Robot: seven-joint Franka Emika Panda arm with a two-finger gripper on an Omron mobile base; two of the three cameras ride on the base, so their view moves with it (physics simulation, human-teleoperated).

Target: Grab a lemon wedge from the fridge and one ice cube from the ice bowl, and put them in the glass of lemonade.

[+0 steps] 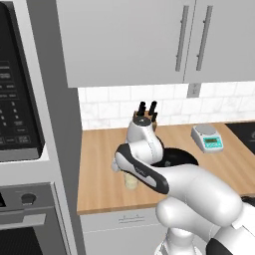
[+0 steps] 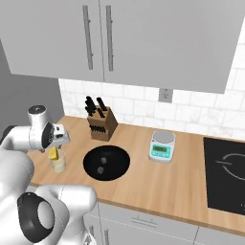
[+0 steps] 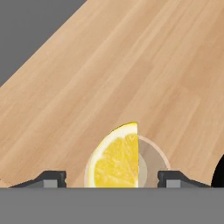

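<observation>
Step in hand: the release of the small bright yellow lemon wedge (image 3: 114,157) into the small clear glass of pale lemonade (image 2: 58,163) – the first half of the task looks all but finished.
Jaws: the white arm's two-finger gripper (image 3: 111,178) has its dark tips standing wide, one on each side of the wedge with clear gaps, so nothing is gripped.
Lemon wedge: in the hand view it sits right over the round rim of the glass; in the right base view it shows at the mouth of the glass, just under the gripper. Whether it rests on the rim or is dropping cannot be told.
Glass: on the light wooden counter (image 2: 162,186), near its left end, just beside the wide shallow black ice bowl (image 2: 106,162).
Ice: two small cubes (image 2: 100,167) lie in the bowl, untouched.
Next move calls for: lifting clear of the glass, shifting across to the bowl – a short reach – and closing on a single cube, which is small and likely slippery.
Nearby: a wooden knife block (image 2: 102,123) stands behind the bowl, a small grey kitchen scale (image 2: 161,146) further along.
</observation>
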